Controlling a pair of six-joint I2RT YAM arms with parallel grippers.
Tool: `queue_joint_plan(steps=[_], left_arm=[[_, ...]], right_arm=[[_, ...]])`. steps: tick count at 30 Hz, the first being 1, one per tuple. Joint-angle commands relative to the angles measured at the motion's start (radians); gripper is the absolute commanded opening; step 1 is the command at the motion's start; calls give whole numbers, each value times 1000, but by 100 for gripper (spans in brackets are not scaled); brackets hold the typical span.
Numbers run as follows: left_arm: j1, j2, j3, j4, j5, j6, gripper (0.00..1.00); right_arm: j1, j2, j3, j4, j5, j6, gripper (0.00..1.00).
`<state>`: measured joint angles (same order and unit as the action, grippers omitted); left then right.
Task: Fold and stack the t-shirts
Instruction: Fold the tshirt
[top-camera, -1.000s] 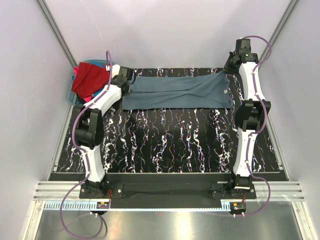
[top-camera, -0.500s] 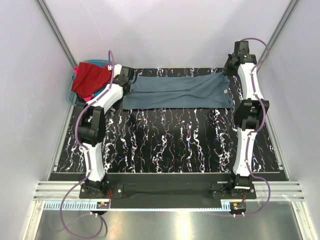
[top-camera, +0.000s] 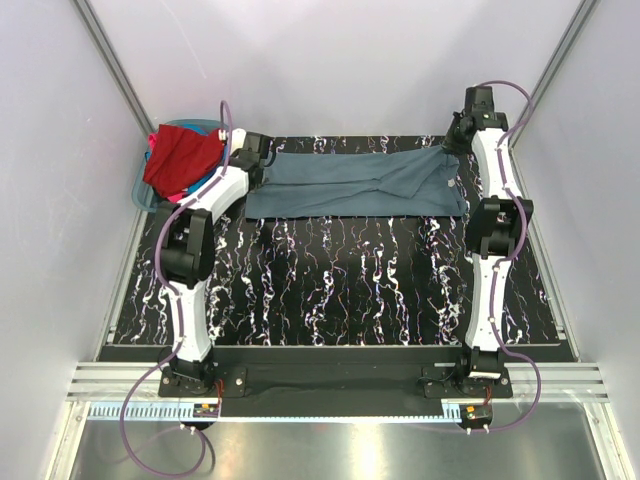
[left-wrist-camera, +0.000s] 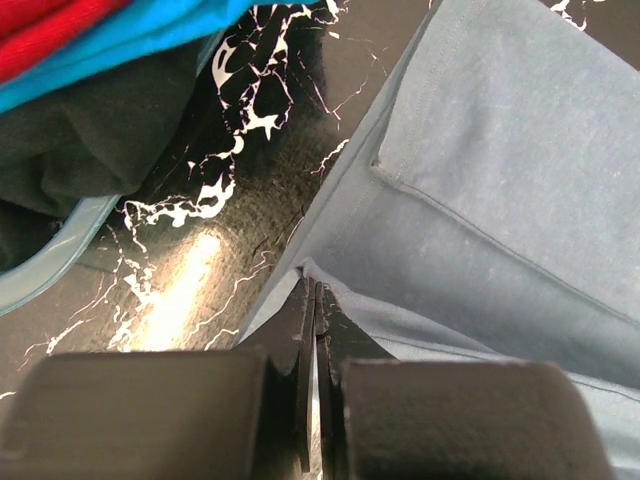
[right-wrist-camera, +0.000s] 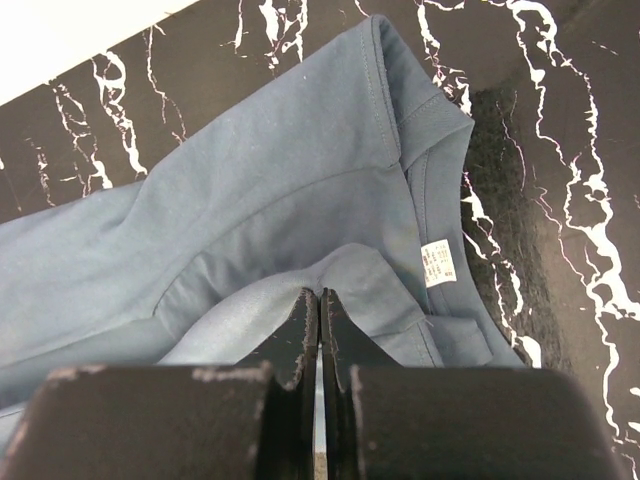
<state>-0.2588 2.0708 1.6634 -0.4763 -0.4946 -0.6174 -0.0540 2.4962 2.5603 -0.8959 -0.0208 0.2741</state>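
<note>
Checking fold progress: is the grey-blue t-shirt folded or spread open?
Folded lengthwise: the grey-blue t-shirt lies as a long narrow band, one layer doubled over another, neck label exposed.

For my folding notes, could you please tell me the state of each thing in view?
grey t-shirt: folded into a long strip, lying on the table.
left gripper: shut on the grey t-shirt's edge.
right gripper: shut on the grey t-shirt.
red t-shirt: unfolded, heaped in the basket.

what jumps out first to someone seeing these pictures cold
A grey-blue t-shirt lies in a long strip across the far side of the black marbled table. The left gripper and right gripper each pinch one end. At far left, a red t-shirt heaps over a teal basket.
</note>
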Motion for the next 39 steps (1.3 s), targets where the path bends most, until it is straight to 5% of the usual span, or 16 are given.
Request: queue_joint_plan(steps=[1,19,21,22,23,24,26,30,33,39], left_arm=[[4,26,58,34,-38,5,0],[16,92,121,19,-32,-13,0],[18,92,118,18,-30,-18,7],[20,91,116,19,-29,-16,26],[21,89,118,19,-24,-13,50],[21,84,114,19,-13,-8,66],[21,65,116,21,-4,-5,82],[20,20,151,24,47,13,98],[15,-26,180,36,140,45,99],[-26,-118,194,39,284,126,99]], right_arm=[[3,19,44,40,-10,-12,0],[3,66,72,91,-28,-12,0],[3,69,78,98,-40,-9,1],[3,69,81,101,-47,-10,10],[3,66,84,100,-51,-9,43],[3,58,81,100,-74,-7,64],[3,32,92,98,-117,-13,95],[3,-39,127,100,-247,-7,100],[3,-118,86,101,-264,40,100],[13,-285,-265,110,-216,140,100]])
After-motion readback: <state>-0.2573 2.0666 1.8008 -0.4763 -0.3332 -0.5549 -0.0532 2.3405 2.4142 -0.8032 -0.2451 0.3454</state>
